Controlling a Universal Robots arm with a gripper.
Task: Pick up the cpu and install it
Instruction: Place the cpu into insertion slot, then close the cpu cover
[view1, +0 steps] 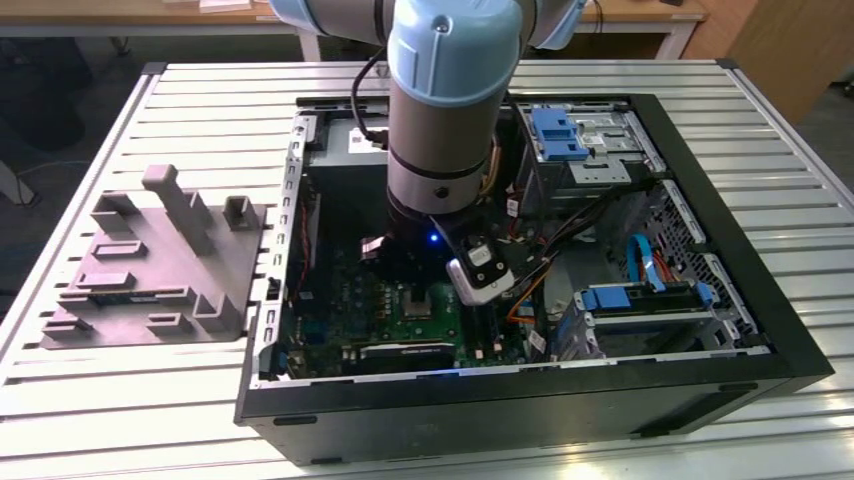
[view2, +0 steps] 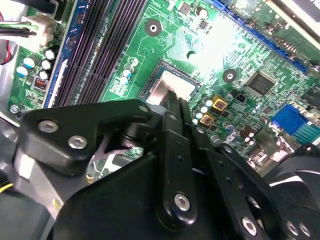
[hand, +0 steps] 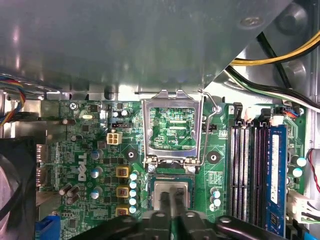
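The cpu (hand: 172, 187), a small silver square, lies flat in the socket on the green motherboard (hand: 90, 150). The same chip appears in the second wrist view (view2: 172, 86). Its hinged silver socket frame (hand: 148, 131) stands swung open beside it. My gripper (hand: 172, 201) has its two black fingers (hand: 164, 205) side by side, shut, tips right over the chip's top (view2: 172, 100). Whether they touch it I cannot tell. In the exterior view the arm (view1: 447, 120) reaches straight down into the open computer case (view1: 787, 330).
A grey plastic holder block (view1: 147, 270) sits on the slatted table at the exterior view's left. Black memory slots (hand: 245, 170) and a blue memory stick (hand: 277, 170) flank the socket. Cables (hand: 270, 60), a metal case wall (hand: 125, 45) and drive cages (view1: 581, 135) crowd the space.
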